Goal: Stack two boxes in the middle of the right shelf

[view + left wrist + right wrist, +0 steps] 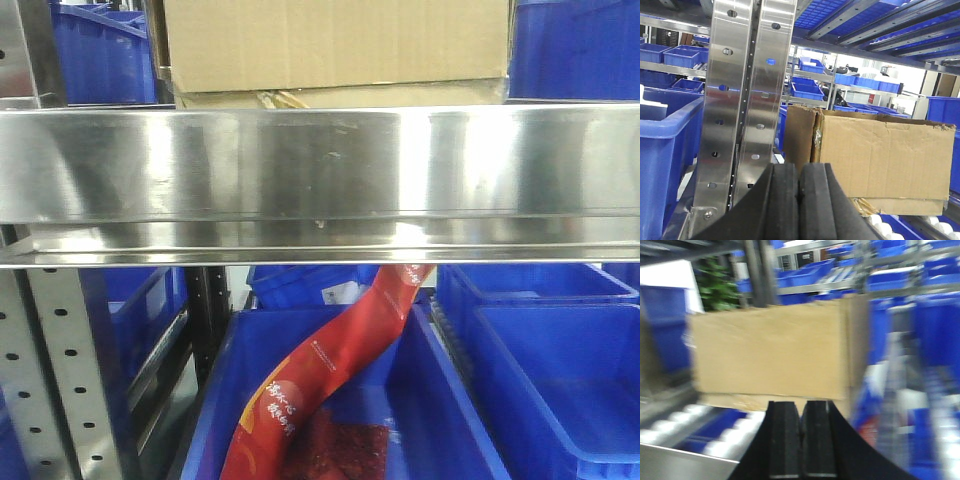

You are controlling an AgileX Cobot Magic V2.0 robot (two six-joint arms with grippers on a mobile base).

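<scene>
Left wrist view: left claw point(799, 192) and right claw point(800, 440) pressed closed, empty, short of the large box point(880, 155).

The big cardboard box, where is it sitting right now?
The big cardboard box sits on top of the flat thin box, on the shelf behind the shiny steel rail, with blue crates either side.

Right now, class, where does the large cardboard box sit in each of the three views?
Exterior front-facing: large cardboard box top centre, above the steel front rail.
Left wrist-mounted: box right of centre, beside the perforated uprights.
Right wrist-mounted: box centre, blurred.
Shared landmark: the thin flat box beneath it.
</scene>
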